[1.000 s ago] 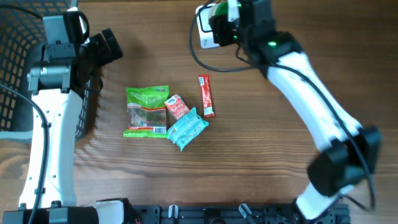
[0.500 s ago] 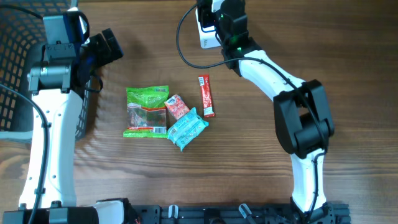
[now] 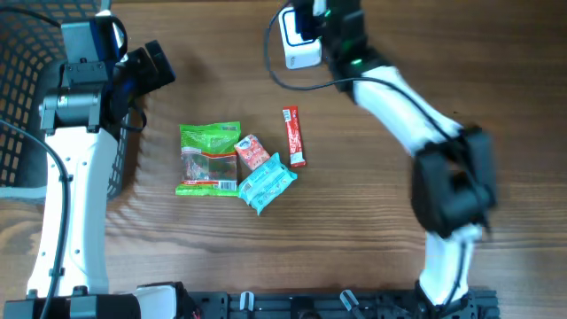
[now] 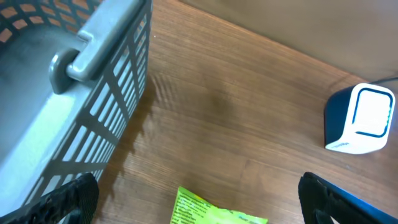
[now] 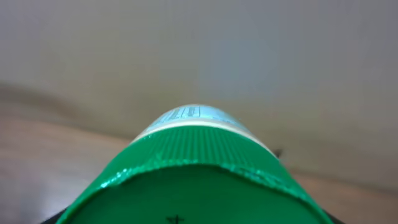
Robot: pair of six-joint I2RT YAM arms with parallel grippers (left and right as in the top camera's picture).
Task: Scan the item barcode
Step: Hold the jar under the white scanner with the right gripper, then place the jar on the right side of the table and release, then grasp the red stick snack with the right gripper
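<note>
Ribs on its green cap look the surest hold for the bottle [image 5: 193, 168], likely light, stiff and apt to roll; the right gripper [image 3: 331, 21] holds it, jaws partway closed, at the far side just beside the white scanner [image 3: 299, 42]; the left gripper [image 3: 149, 66] stands wide and empty.

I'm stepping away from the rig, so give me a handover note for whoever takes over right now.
Left gripper: open, empty, near the basket.
Right gripper: shut on a green-capped bottle, beside the barcode scanner.
Done: bottle is at the scanner; whether it has read cannot be told.
To do: green packet, small red packet, teal packet and red stick lie mid-table, likely to be scanned next.
</note>
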